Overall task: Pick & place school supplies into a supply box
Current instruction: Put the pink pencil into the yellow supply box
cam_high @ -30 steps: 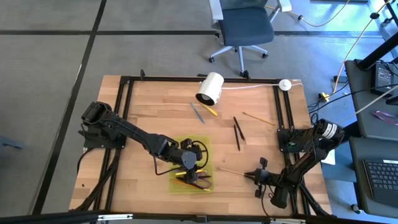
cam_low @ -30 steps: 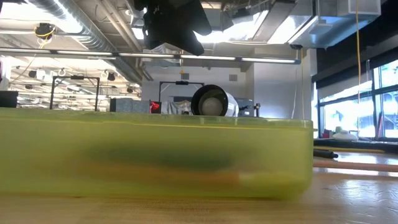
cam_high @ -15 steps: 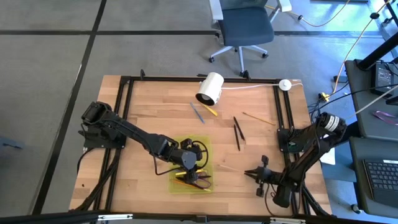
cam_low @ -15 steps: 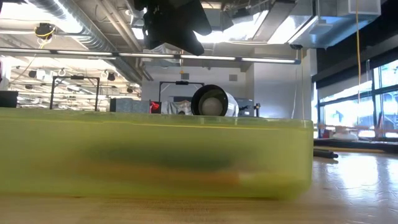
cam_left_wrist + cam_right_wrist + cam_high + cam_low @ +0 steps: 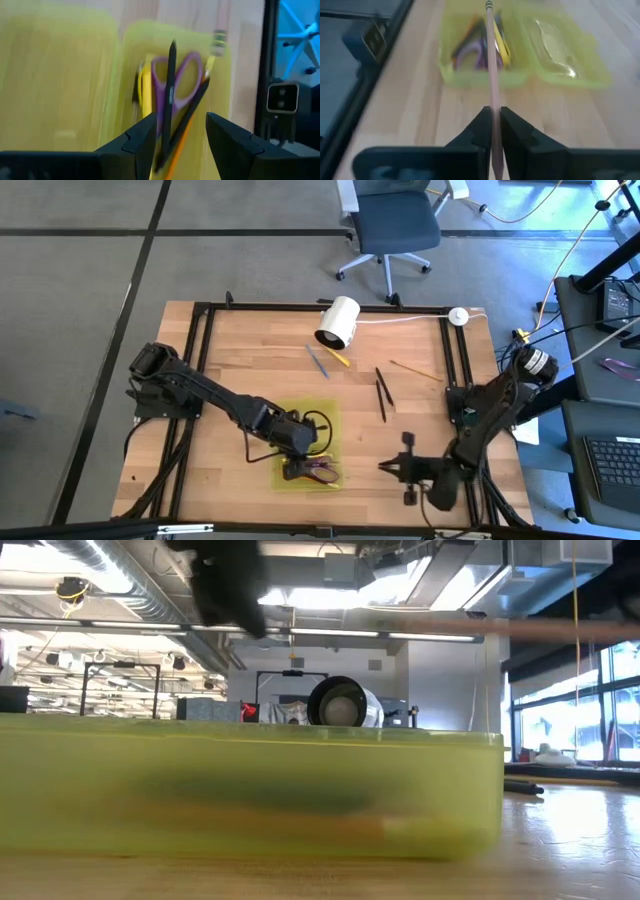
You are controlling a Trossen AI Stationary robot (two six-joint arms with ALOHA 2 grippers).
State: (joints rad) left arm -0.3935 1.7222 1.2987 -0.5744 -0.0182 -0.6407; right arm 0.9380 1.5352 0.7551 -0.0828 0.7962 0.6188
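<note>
The right gripper clamps a wooden pencil, its eraser end pointing over the supply box. The left gripper, fingers apart, hangs above the purple scissors inside it.

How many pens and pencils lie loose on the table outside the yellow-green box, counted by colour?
Blue pen: 1
Yellow pencil: 1
Black pens: 2
Wood-coloured pencil: 1
Total: 5
Not counted: the held pencil in the right gripper.
</note>
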